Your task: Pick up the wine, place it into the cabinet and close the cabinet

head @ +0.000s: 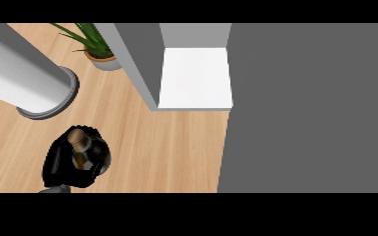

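Note:
My left hand (74,157) shows at the lower left above the wooden counter (170,145), closed around the wine bottle. The cabinet (140,60) stands open at the top middle, and its white shelf (196,77) is bare. A broad grey panel (303,110), apparently the cabinet's open door, fills the right side and hides what lies under it. A tall pale grey cylinder (29,80) with a ringed base stands at the upper left; it is not the wine. The wine bottle shows in my left hand. My right hand is out of view.
A potted green plant (100,50) stands on the counter just left of the cabinet's grey side wall. Bare wood lies between my left hand and the cabinet's front edge.

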Robot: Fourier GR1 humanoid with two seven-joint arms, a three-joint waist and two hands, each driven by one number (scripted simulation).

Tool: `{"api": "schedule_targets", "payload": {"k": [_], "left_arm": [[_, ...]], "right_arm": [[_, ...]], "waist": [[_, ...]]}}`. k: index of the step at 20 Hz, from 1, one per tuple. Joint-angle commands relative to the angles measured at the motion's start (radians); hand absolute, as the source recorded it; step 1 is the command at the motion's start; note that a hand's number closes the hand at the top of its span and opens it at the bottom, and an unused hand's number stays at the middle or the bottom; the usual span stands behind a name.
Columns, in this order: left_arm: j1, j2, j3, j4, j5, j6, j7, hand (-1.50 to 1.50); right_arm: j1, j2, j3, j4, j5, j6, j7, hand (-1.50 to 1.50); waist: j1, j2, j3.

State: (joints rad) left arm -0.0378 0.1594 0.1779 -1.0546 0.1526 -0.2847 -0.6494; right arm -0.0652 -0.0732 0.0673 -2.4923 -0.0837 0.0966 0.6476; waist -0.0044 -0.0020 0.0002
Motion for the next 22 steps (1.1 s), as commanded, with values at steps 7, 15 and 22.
{"api": "schedule_targets", "payload": {"k": [7,15,22], "left_arm": [[0.058,-0.031,-0.026,-0.299,0.044,0.02,0.065,1.5],[0.154,-0.099,-0.148,-0.655,0.093,0.062,0.355,1.5],[0.084,-0.13,-0.23,-0.801,0.015,0.188,0.544,1.5]], "right_arm": [[0.052,0.001,-0.028,-0.063,-0.077,0.027,-0.018,-1.5],[0.001,0.028,0.018,-0.054,-0.025,-0.003,0.019,-1.5],[0.039,0.005,-0.041,-0.069,-0.114,0.035,0.021,-1.5]], "waist": [[0.007,-0.001,0.001],[0.011,-0.002,0.0],[0.004,0.0,0.001]]}}
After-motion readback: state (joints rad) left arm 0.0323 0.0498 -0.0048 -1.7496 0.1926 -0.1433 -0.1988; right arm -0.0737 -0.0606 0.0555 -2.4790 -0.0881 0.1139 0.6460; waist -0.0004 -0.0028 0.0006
